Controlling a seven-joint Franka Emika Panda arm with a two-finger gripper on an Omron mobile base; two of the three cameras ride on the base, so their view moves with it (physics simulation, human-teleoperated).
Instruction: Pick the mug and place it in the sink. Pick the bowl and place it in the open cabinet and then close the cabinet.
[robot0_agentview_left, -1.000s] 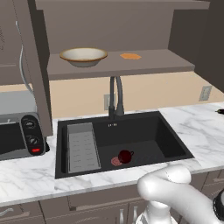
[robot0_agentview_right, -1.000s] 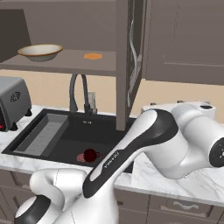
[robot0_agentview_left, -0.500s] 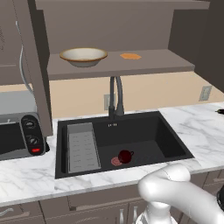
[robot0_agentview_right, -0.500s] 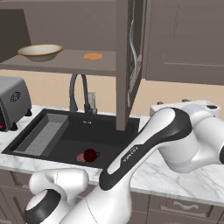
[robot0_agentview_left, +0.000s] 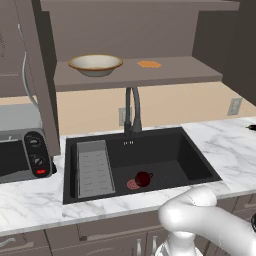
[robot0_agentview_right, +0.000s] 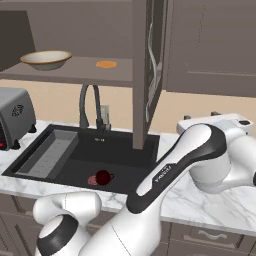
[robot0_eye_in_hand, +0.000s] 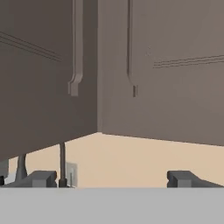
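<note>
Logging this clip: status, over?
Claw open, empty, facing the cabinet doors. Mug in sink; bowl on shelf. Doors not yet closed.

Dark red mug (robot0_agentview_left: 143, 178) in the black sink (robot0_agentview_left: 200, 165), tan bowl (robot0_agentview_left: 95, 64) on the open cabinet (robot0_agentview_right: 150, 75) shelf
</note>
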